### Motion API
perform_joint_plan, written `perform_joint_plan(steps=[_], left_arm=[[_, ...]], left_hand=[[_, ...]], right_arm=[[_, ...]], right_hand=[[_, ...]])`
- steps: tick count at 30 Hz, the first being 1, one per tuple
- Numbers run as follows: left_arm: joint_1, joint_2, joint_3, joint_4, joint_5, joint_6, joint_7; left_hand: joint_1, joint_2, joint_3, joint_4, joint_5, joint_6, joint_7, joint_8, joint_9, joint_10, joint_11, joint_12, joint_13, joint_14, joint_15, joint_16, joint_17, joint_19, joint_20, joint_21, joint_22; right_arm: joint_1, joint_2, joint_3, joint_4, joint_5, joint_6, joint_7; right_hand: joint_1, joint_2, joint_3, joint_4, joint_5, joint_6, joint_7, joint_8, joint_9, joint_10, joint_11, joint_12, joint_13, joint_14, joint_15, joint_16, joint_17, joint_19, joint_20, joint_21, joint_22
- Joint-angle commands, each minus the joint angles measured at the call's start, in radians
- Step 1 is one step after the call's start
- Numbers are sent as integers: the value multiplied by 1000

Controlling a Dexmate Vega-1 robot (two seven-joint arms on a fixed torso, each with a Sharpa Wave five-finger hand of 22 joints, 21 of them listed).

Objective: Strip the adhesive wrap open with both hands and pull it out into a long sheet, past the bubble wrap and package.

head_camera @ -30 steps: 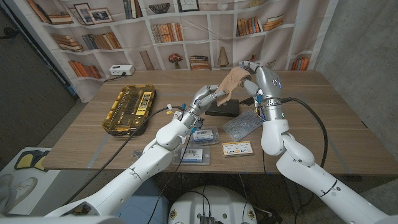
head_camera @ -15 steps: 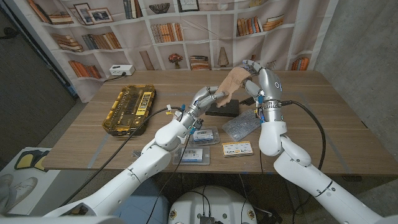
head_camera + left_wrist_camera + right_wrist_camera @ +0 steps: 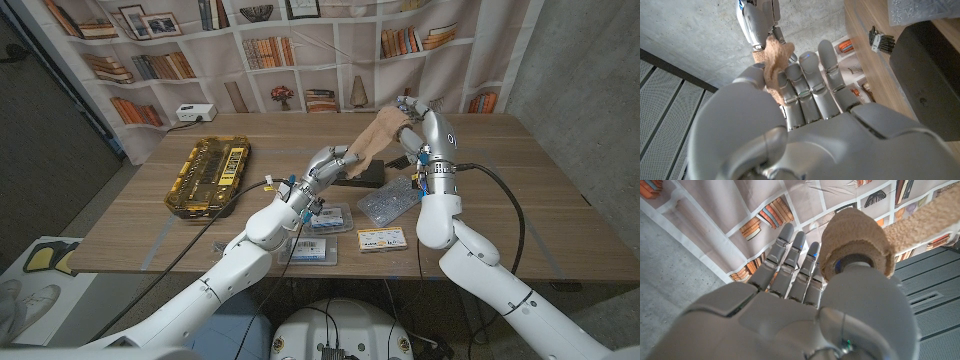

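Head view: we see the tan fabric adhesive wrap [image 3: 375, 138] stretched in the air between both hands, above the black box-shaped package [image 3: 360, 176] and clear bubble wrap sheet [image 3: 390, 201]. Right hand [image 3: 420, 122] holds the roll end; left hand [image 3: 330, 165] pinches the free end.

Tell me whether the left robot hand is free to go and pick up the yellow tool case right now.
Probably not. The left robot hand grips the loose end of the tan adhesive wrap, whose roll the right robot hand holds. The way to the yellow tool case looks unobstructed.
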Motion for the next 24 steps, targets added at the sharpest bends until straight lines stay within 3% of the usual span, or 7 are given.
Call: perform_joint_plan(steps=[1, 6, 15, 21, 24], left_arm=[[31, 17, -12, -24, -6, 4, 18], [35, 19, -13, -25, -9, 3, 17], [41, 26, -17, -33, -17, -3, 8], [52, 34, -23, -50, -14, -6, 16], [60, 40, -28, -60, -15, -5, 20]], left_hand=[[-7, -5, 10, -2, 6, 8, -4, -5, -8, 3, -11, 1, -3, -5, -3, 7, 0, -5, -3, 21, -6], [-10, -6, 14, -1, 6, 3, -5, 8, 15, 2, -13, 0, -4, -7, -2, 7, 0, -8, -3, 30, -17], [-14, -7, 21, -1, 6, 11, -5, -5, -10, 10, -10, -11, -25, -1, -3, 10, -1, -7, -6, 44, -23], [-17, -9, 27, -1, 8, 3, -8, 11, 21, 8, -12, 0, -8, 2, -3, 11, -2, -4, -6, 48, -26], [-18, -9, 30, -1, 9, 10, -7, -3, -4, 7, -13, 1, -6, 2, -4, 11, -2, -4, -6, 49, -28]], right_arm=[[-11, 26, 34, 21, 110, 54, -3], [-21, 24, 61, 31, 165, 90, 4], [-25, 1, 86, 47, 194, 116, 19], [-21, -6, 101, 65, 212, 129, 24], [-17, -10, 108, 74, 217, 135, 23]], right_hand=[[-18, 3, -5, 8, -5, 3, -3, 0, 2, 9, -2, -5, -2, 9, -143, 1, -3, 10, -4, 5, 1], [-28, 3, -9, 12, -5, 6, -2, 1, 2, 12, -3, -7, -4, 14, -144, 2, -8, 11, -5, 5, 1], [-30, 2, -11, 12, -4, 7, -2, 1, 2, 16, -2, -11, -6, 17, -149, 1, -14, 11, -9, 5, 0], [-31, 1, -12, 10, -3, 5, -3, 0, 2, 14, -1, -15, -8, 14, -150, -1, -20, 7, -11, 3, 0], [-32, 0, -13, 10, -3, 4, -3, 0, 2, 10, -4, -18, -9, 13, -149, -2, -22, 7, -12, 3, 0]])
